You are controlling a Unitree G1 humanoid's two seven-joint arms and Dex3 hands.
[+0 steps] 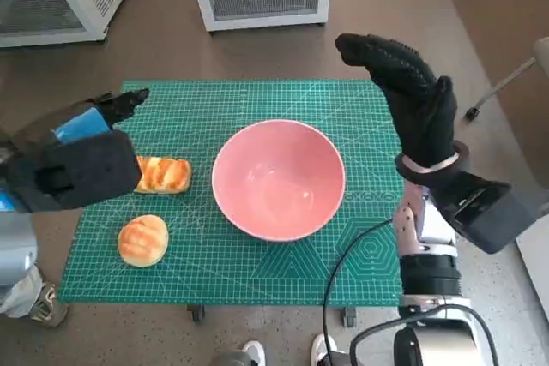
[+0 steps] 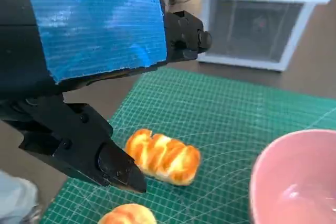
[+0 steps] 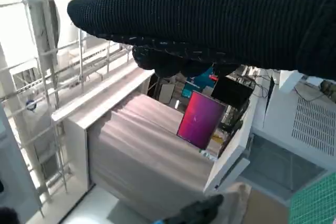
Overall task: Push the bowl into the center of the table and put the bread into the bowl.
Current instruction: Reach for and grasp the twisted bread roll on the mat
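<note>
Green matting covers the worktop. Left robot hand, holding nothing, hovers beside the long bread; right robot hand is raised, fingers apart. Pink bowl sits centrally. Grip the loaf across its middle, gently.

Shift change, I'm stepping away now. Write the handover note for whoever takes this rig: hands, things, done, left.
Left hand: empty, fingers apart, raised above the mat's left edge near the long bread roll.
Right hand: empty, fingers apart, lifted beside the mat's right side, touching nothing.
Pink bowl: upright and empty, about mid-mat on the green cutting mat.
Round bread bun: on the mat, in front of the long roll, left of the bowl.
Done: bowl looks centred.
Left: both breads are outside the bowl; pick bread up and place it in.
</note>
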